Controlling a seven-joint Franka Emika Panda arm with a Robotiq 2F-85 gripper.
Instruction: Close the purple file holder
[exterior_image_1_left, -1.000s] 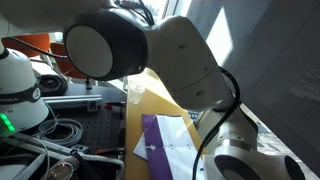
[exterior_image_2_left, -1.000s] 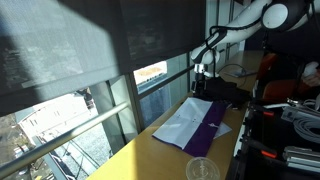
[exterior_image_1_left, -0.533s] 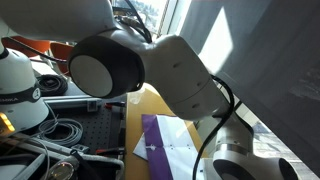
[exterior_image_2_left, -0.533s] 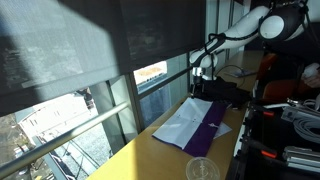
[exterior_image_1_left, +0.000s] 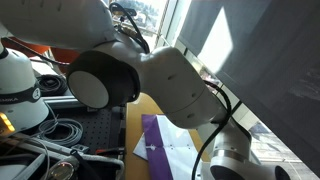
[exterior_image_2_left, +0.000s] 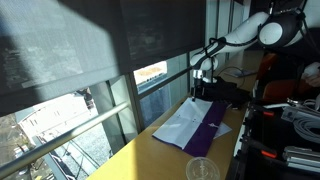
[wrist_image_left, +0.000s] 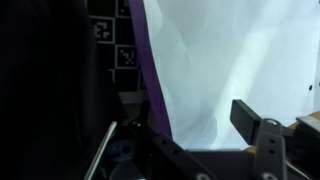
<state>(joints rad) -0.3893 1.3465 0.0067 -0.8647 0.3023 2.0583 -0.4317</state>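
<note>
The purple file holder (exterior_image_2_left: 205, 125) lies open and flat on the wooden table, with white sheets (exterior_image_2_left: 183, 120) spread over its left half. It also shows in an exterior view (exterior_image_1_left: 160, 140), partly hidden by the arm. My gripper (exterior_image_2_left: 203, 80) hangs just above the folder's far end. In the wrist view the gripper (wrist_image_left: 190, 125) is open and empty, its fingers apart over the white paper (wrist_image_left: 230, 50), with the folder's purple edge (wrist_image_left: 150, 70) to the left.
A clear plastic cup (exterior_image_2_left: 201, 170) stands on the wooden table (exterior_image_2_left: 150, 155) near its front end. Windows run along one side of the table. Black equipment, cables (exterior_image_1_left: 60, 130) and a perforated board lie along the other side.
The gripper has sunk slightly toward the folder's far end. The folder has not moved and stays open.
</note>
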